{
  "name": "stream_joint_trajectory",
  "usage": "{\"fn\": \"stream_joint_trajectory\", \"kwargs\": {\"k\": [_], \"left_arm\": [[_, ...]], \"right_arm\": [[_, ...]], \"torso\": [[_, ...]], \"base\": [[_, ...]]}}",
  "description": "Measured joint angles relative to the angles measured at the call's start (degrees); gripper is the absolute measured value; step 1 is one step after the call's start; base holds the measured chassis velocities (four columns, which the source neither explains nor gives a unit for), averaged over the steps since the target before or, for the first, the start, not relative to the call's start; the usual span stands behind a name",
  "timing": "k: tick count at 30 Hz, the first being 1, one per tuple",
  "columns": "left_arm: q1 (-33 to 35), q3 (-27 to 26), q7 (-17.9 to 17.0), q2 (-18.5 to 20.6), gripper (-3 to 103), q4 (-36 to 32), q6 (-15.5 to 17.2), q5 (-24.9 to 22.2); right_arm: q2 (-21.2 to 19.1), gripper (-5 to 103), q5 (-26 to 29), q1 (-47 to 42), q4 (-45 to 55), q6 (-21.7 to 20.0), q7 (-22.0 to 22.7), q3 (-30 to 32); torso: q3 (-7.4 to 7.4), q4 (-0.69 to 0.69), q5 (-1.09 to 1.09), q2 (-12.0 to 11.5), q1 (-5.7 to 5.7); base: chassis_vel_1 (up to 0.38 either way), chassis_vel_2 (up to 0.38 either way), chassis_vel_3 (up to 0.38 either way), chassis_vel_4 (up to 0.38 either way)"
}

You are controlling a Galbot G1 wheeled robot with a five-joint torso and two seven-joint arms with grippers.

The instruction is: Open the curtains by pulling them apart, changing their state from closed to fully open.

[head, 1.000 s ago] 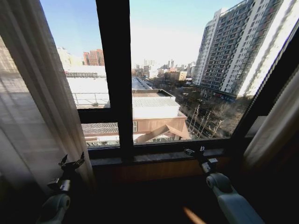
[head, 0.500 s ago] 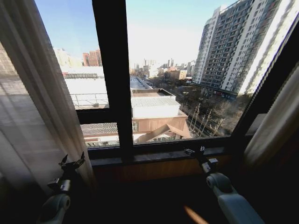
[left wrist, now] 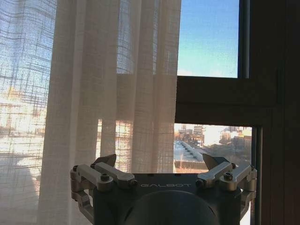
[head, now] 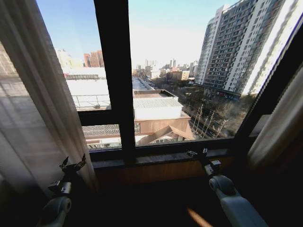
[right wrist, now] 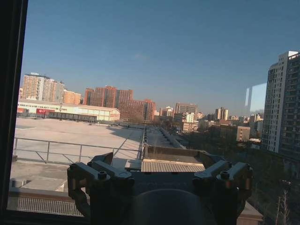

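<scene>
The curtains are drawn apart. The left sheer off-white panel hangs bunched along the left side, and the right panel is gathered at the right edge. Bare glass lies between them. My left gripper is open just beside the left panel's inner edge, low near the sill. In the left wrist view that gripper holds nothing, with the pleated curtain ahead of one finger. My right gripper is open at the sill, well short of the right panel. In the right wrist view it faces bare glass.
A wide dark window post stands between the two panes, with a crossbar on the left pane. The grey sill runs below. Dark frame borders the right side. City buildings lie outside.
The whole picture has barely changed. Both grippers and both curtain panels keep their places.
</scene>
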Motion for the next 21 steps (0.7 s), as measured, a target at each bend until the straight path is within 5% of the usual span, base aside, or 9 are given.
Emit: {"fn": "stream_joint_trajectory", "kwargs": {"k": [21], "left_arm": [[0.0,0.0,0.0,0.0,100,0.0,0.0,0.0]], "right_arm": [[0.0,100,0.0,0.0,0.0,0.0,0.0,0.0]], "torso": [[0.0,0.0,0.01,0.0,0.0]], "base": [[0.0,0.0,0.0,0.0]]}}
